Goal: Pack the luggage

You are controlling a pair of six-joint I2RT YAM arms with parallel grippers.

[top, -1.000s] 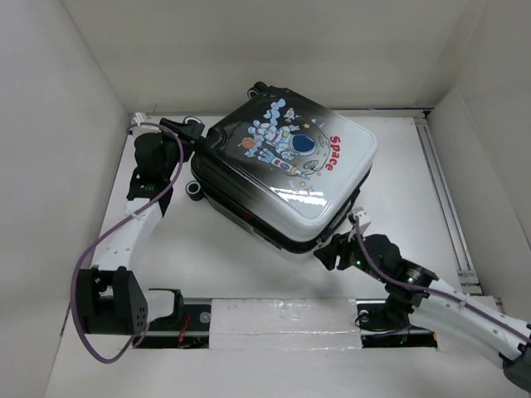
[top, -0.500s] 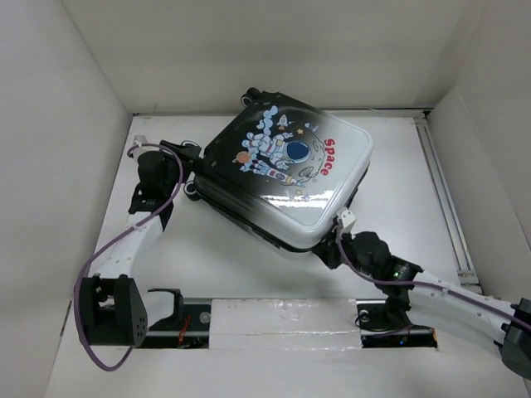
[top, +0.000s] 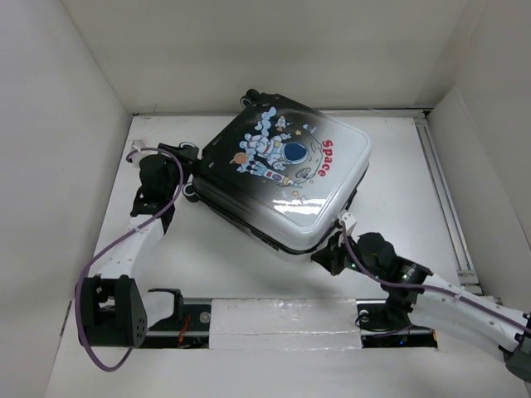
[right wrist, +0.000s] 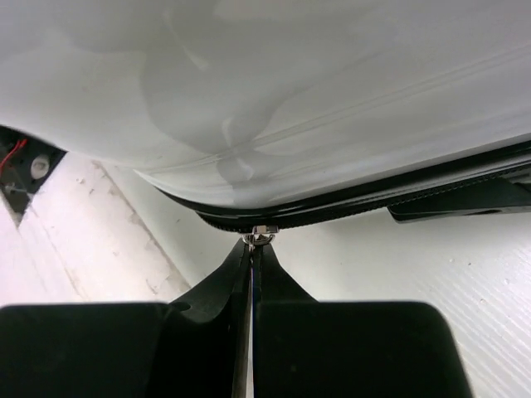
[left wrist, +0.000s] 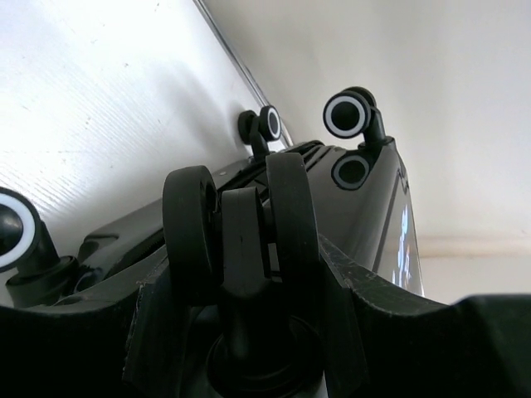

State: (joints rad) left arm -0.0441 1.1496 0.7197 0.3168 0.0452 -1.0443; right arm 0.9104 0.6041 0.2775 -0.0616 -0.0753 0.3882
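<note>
- White tabletop [top: 398, 166] carries the closed suitcase [top: 282, 178], astronaut side up, towards the back.
- Left tool [left wrist: 249, 265], partly spread, clamps a caster wheel [left wrist: 286, 224] at the suitcase's left end.
- Right tool [right wrist: 251, 249], pinched tight, grips the zipper pull [right wrist: 258, 235] at the near edge.

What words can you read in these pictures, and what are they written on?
"Space": in red letters on the lid of the luggage, next to the cartoon astronaut, read in the top view.
No other words, numbers or labels can be read in any view. The two wrist views show only wheels, plain shell and the zipper seam, with no writing.
</note>
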